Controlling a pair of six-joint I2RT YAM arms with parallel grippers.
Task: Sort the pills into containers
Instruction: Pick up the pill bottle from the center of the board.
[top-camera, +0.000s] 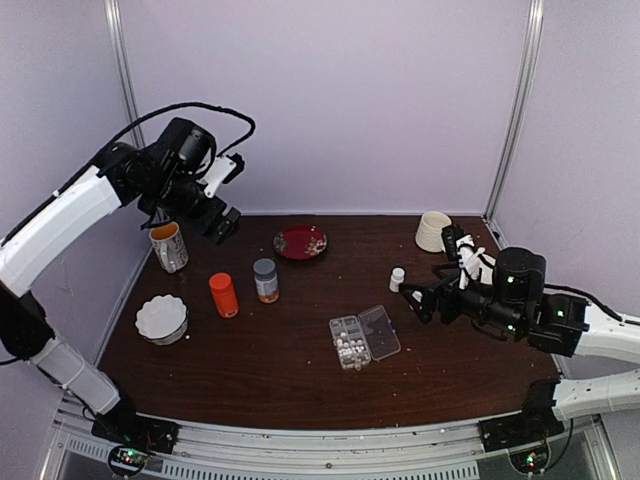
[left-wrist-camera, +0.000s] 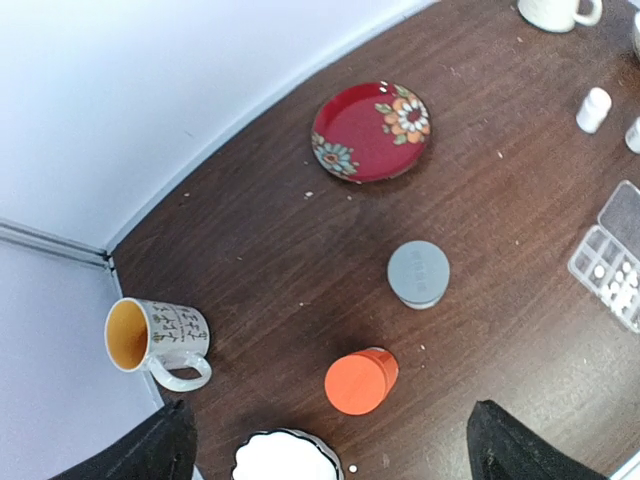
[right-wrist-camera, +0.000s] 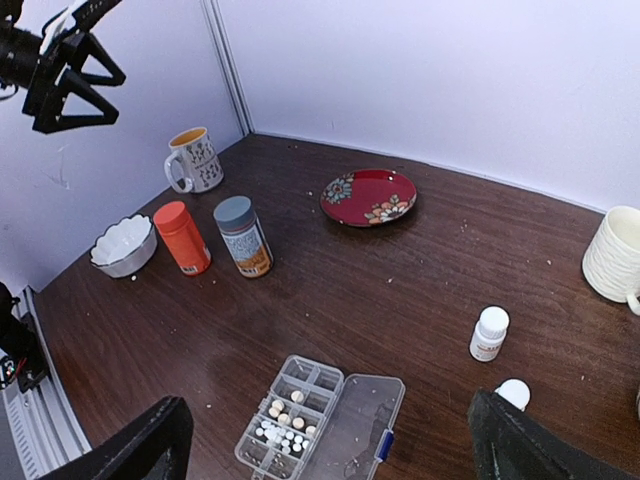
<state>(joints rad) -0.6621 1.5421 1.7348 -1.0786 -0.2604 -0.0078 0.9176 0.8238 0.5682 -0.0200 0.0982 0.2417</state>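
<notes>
The clear organizer box (top-camera: 347, 342) lies open on the dark table, its lid (top-camera: 381, 331) flat to the right. Several whitish pills (right-wrist-camera: 284, 430) sit in its middle containers (right-wrist-camera: 300, 400), larger tan ones in one cell and small white ones in the cell beside it. My right gripper (right-wrist-camera: 330, 425) hovers open with nothing between its fingers (right-wrist-camera: 150, 450); the top view shows this right gripper (top-camera: 422, 297) right of the box. Raised high at the back left, my left gripper (top-camera: 222, 224) is open and empty. From its wrist view the left gripper (left-wrist-camera: 332, 430) looks down over the orange bottle (left-wrist-camera: 360, 380).
A grey-capped bottle (top-camera: 265, 280), a red flowered plate (top-camera: 300, 241), a patterned mug (top-camera: 168, 246) and a white bowl (top-camera: 161, 318) stand on the left half. A small white bottle (top-camera: 397, 278) and a cream cup (top-camera: 432, 231) stand at the back right. Another white cap (right-wrist-camera: 513, 393) shows near my right finger.
</notes>
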